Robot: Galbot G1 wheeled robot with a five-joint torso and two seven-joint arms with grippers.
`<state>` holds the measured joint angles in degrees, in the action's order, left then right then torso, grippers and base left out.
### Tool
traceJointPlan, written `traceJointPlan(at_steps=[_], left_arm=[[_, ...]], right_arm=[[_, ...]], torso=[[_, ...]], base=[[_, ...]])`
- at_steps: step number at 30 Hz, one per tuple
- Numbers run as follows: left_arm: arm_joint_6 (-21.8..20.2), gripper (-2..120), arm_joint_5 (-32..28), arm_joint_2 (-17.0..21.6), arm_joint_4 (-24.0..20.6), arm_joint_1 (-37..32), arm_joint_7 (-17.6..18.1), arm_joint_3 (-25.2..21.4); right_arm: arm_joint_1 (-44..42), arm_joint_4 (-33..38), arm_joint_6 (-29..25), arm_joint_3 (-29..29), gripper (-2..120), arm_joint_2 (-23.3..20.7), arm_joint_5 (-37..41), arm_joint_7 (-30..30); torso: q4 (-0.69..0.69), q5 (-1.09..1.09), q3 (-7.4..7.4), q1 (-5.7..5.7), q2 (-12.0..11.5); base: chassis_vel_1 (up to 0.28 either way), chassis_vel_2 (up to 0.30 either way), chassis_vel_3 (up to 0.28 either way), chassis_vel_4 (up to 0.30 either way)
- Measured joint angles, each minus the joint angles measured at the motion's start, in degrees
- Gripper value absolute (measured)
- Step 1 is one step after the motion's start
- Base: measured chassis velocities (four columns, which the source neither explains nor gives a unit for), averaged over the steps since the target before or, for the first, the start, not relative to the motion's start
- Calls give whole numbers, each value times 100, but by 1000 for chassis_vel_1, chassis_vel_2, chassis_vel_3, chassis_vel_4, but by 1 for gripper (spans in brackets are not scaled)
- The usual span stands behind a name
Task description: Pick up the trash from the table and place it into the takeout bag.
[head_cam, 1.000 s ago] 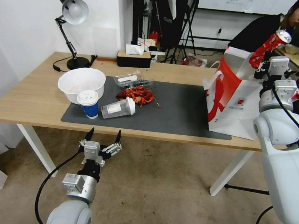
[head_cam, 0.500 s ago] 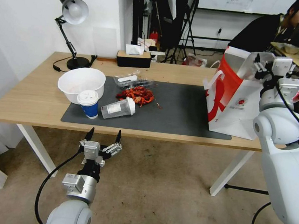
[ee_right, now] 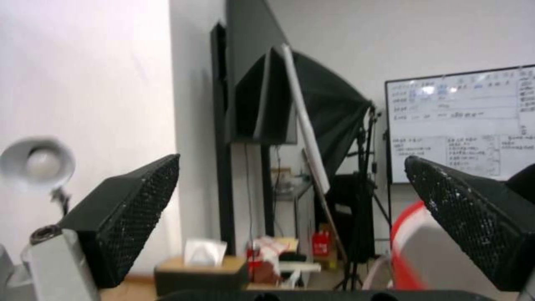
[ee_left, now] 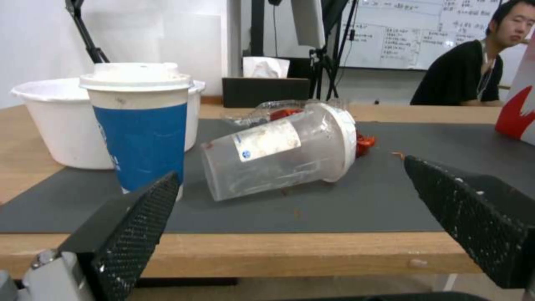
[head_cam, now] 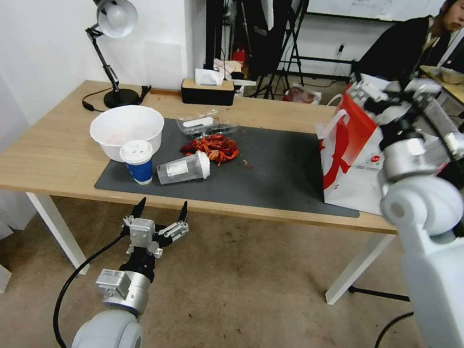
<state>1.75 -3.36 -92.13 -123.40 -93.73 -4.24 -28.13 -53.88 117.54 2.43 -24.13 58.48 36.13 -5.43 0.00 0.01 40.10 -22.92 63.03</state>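
The trash lies on the dark mat [head_cam: 281, 173] of the table [head_cam: 43, 150]: a white bowl [head_cam: 127, 128], a blue white-lidded cup [head_cam: 137, 162] upright, a clear white-lidded cup [head_cam: 184, 168] on its side, red crayfish shells [head_cam: 212, 147] and a clear lidded container [head_cam: 207, 123]. The white-and-red takeout bag [head_cam: 354, 158] stands at the mat's right end. My right gripper [head_cam: 373, 94] hovers over the bag's mouth, open and empty [ee_right: 291, 159]. My left gripper [head_cam: 161, 211] is held open just in front of the table's front edge, facing the blue cup [ee_left: 145, 133] and the clear cup [ee_left: 278, 150].
A desk lamp [head_cam: 115, 18] and its cable sit at the table's back left. A black tissue box [head_cam: 207, 90] is at the back edge. A person sits behind the bag, and light stands fill the room beyond.
A second ago my right gripper held a crushed red can above the bag; the can is gone from it. The right wrist has swung left over the bag. The left arm is still.
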Motion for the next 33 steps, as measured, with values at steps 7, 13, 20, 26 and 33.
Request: traceJointPlan(at_steps=[7,13,20,26,33], left_arm=[[4,100,-18,11,12,27,3,-8],[10,100,-49,58,13,36,6,-12],[44,100,-97,140,9,32,10,-14],[100,100,-111,194,8,11,14,-12],[131,100,-112,247,8,-17,19,-8]], right_arm=[[-1006,279,-480,93,100,71,-760,-24],[-2147,496,-946,-52,100,244,-1401,-151],[-3196,659,-1407,-188,100,510,-1943,-559],[-3801,620,-1696,-216,100,669,-2213,-753],[-4135,273,-2027,-149,100,837,-2523,-889]], torso=[[1,-2,0,0,0],[0,-1,0,0,0],[0,-1,0,1,-1],[0,-1,-1,1,-1],[0,0,0,1,-1]], base=[[0,0,0,0],[0,0,0,0],[0,0,0,0],[0,0,0,0],[0,0,0,0]])
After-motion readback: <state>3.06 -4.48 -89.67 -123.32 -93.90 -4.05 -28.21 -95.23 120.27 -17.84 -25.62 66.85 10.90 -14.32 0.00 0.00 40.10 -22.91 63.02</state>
